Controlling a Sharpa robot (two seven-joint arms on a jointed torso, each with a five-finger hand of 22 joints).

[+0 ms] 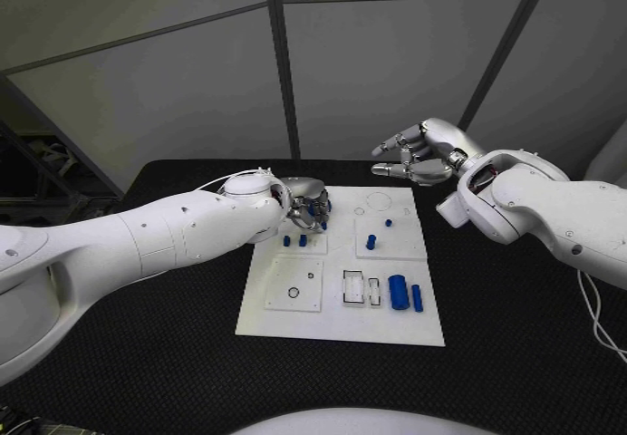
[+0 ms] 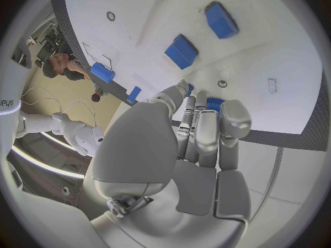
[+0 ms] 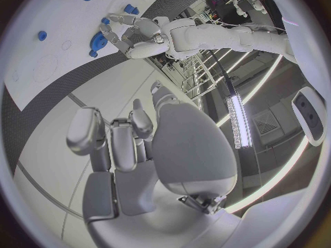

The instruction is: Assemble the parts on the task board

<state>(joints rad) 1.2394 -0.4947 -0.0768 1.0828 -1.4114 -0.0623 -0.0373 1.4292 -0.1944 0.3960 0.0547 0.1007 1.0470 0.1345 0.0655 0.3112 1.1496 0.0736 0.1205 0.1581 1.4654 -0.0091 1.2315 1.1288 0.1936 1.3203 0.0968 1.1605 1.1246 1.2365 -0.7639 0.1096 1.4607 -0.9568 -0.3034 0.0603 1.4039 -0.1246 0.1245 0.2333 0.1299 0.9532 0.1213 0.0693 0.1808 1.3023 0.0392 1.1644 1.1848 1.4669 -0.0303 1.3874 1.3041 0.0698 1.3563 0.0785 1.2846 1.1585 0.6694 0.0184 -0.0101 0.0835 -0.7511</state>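
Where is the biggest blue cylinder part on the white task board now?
In the head view, the biggest blue cylinder lies near the white task board's right edge, between a clear frame and a thinner blue cylinder.

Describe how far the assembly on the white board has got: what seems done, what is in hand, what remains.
Seemingly done: small blue pieces stand upright on the task board. In hand: the left hand is at the board's far left corner, its fingertips touching a blue part; whether it grips is unclear. Left: two blue cylinders lie loose near the front. The right hand hovers open, holding nothing.

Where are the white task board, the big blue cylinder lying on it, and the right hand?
White task board [image 1: 342, 326], head view, bare near edge.
Big blue cylinder [image 1: 397, 292], head view, its middle.
Right hand [image 1: 420, 154], head view, palm.
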